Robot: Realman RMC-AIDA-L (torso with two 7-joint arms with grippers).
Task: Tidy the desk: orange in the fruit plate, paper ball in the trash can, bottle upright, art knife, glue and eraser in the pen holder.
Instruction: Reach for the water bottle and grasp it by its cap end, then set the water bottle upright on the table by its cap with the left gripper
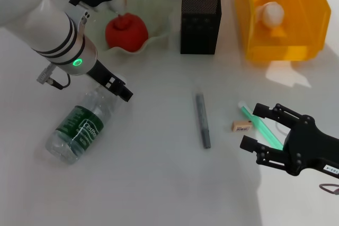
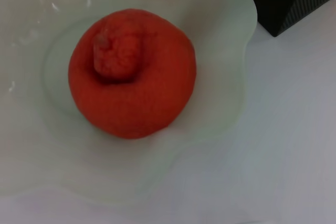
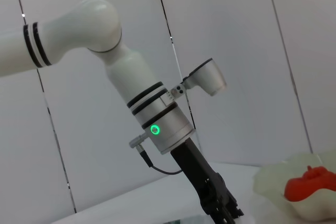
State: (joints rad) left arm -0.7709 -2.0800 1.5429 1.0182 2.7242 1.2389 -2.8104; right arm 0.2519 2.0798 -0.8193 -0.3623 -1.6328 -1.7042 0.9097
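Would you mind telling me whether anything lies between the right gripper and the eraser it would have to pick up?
Seen from above, the green glue stick does. The right gripper, its fingers open, is held well above the table, over the eraser and the glue stick. The green glue stick lies on the table, well below the gripper's fingers, in front of the eraser.

Even, bright light washes the pale bench (image 1: 159, 183); a sunlit patch glares beside the yellow bin (image 1: 280, 19). Shadows are soft. The orange (image 2: 131, 72) looks slightly blurred close up.
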